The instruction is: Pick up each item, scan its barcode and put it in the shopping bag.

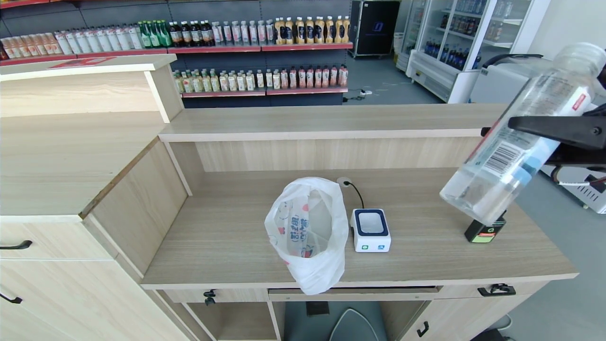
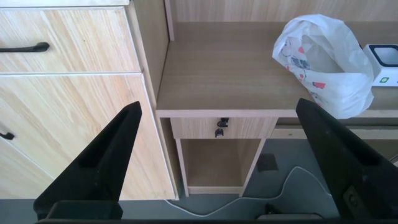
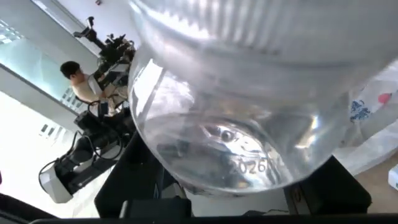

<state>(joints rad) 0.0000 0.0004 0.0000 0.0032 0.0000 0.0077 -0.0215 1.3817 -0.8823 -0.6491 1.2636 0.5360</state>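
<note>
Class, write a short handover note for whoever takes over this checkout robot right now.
Right gripper: jaws shut on the water bottle, held tilted above the right end of the counter.
Left gripper: jaws open, empty, raised before the drawers.
Shopping bag stands open on the counter, scanner beside it.
Done: bottle picked up.
To do: scan it, then bag it. A small dark item on the counter may follow.

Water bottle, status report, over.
Right end effector shut on water bottle, tilted above counter's right end. Left end effector open, empty. Scanner unobstructed; small black item below bottle.
</note>
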